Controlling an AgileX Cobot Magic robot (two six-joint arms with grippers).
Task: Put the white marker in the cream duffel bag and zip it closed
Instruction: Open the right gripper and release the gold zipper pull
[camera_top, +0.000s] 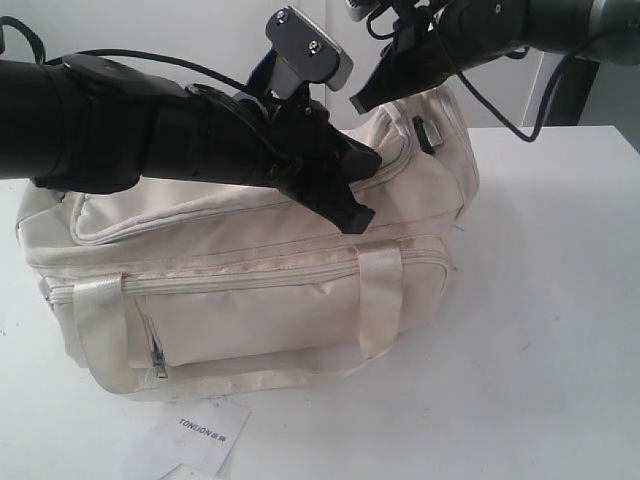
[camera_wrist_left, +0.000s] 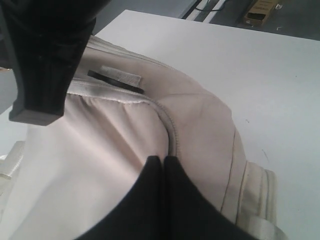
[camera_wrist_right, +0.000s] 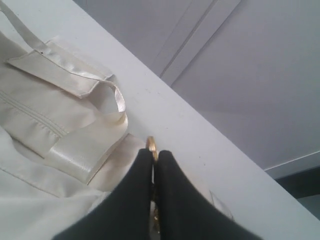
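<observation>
The cream duffel bag (camera_top: 250, 300) lies on the white table (camera_top: 540, 300) with its front pocket towards the exterior camera. My left gripper (camera_top: 365, 165) is shut, and its tips (camera_wrist_left: 163, 159) rest on the bag's top fabric (camera_wrist_left: 115, 150) beside the piped zip seam; nothing shows between the fingers. Over the far end of the bag, my right gripper (camera_top: 368, 98) is shut on a gold zip pull (camera_wrist_right: 152, 145), close to a shiny strap handle (camera_wrist_right: 85, 150). The white marker is out of view.
A white "TONLION" paper card (camera_top: 205, 432) lies on the table in front of the bag. A black end ring (camera_top: 425, 132) sits at the bag's far end, close to both grippers. The table's far edge (camera_wrist_right: 200, 120) runs just behind the right gripper.
</observation>
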